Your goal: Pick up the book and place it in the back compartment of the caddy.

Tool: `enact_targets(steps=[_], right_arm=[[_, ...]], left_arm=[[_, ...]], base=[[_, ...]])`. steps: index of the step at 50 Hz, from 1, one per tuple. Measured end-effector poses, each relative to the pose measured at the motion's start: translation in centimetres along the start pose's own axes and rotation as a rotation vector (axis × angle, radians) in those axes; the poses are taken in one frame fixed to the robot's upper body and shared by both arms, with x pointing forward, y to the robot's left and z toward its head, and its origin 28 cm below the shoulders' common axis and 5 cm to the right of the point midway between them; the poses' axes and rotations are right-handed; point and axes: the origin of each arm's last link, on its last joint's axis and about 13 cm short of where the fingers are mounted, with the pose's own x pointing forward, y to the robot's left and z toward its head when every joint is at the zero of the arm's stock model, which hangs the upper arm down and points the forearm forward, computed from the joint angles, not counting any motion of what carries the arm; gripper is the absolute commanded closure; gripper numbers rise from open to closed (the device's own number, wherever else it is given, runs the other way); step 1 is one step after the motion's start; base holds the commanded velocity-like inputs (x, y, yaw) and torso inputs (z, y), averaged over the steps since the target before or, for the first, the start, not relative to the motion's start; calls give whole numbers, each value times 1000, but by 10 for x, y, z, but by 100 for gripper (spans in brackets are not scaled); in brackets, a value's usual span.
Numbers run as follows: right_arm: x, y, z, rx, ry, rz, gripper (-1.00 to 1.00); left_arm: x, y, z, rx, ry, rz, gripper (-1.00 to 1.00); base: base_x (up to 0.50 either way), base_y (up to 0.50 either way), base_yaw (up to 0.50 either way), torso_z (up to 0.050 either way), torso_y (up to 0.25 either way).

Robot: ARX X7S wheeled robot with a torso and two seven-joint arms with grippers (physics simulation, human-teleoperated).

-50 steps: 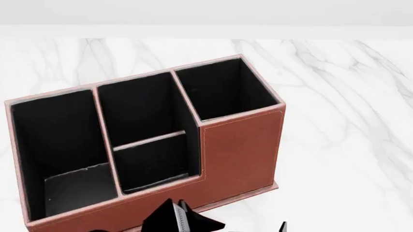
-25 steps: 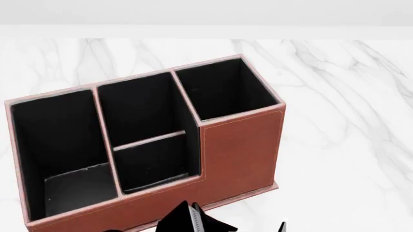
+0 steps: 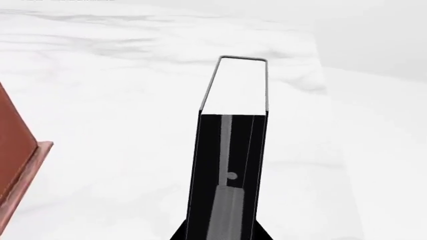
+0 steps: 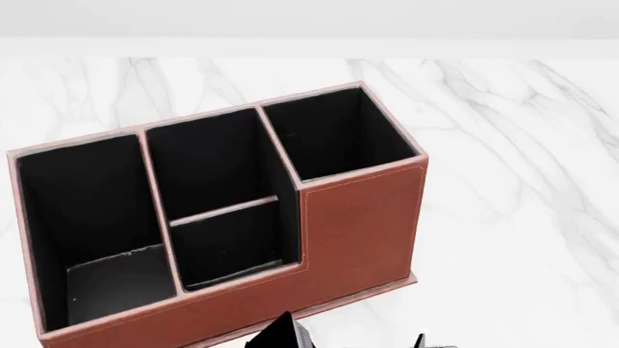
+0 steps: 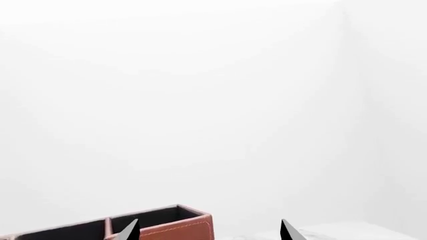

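Note:
The caddy (image 4: 358,225) is a reddish-brown organizer with black lining on the white marble table. Its back compartment (image 4: 232,246) is the tall square cell at the right. The black book (image 3: 230,150) with white page edges stands up between the jaws of my left gripper (image 3: 223,236), which is shut on it. In the head view only the book's top corner (image 4: 285,333) shows at the bottom edge, in front of the caddy's near wall. My right gripper (image 5: 209,232) is open and empty; one tip (image 4: 421,341) shows at the bottom right of the head view.
The marble table (image 4: 522,181) stretches right of and behind the caddy. The caddy also has a long narrow cell (image 4: 87,217) at left, a middle rear cell (image 4: 208,163) and a small shallow cell (image 4: 334,138). A caddy corner (image 3: 17,150) shows in the left wrist view.
In the head view the book in my left gripper has moved right and lower, so less of it shows above the bottom edge. The caddy and right gripper have not moved.

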Motion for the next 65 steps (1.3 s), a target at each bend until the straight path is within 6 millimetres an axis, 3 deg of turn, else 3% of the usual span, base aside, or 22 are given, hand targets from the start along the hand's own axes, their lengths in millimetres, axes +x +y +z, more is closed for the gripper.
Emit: enact_targets(steps=[26, 43, 65], right_arm=[[-1, 0, 0, -2, -2, 0, -100], [-1, -1, 1, -5, -6, -7, -100], [0, -1, 0, -7, -6, -11, -100]], left_arm=[[-1, 0, 3, 53, 20, 13, 100], [-35, 1, 10, 110, 79, 116, 100], [-81, -8, 38, 189, 71, 233, 100]], base=[[0, 0, 0, 0, 0], [0, 0, 0, 0, 0], [0, 0, 0, 0, 1]])
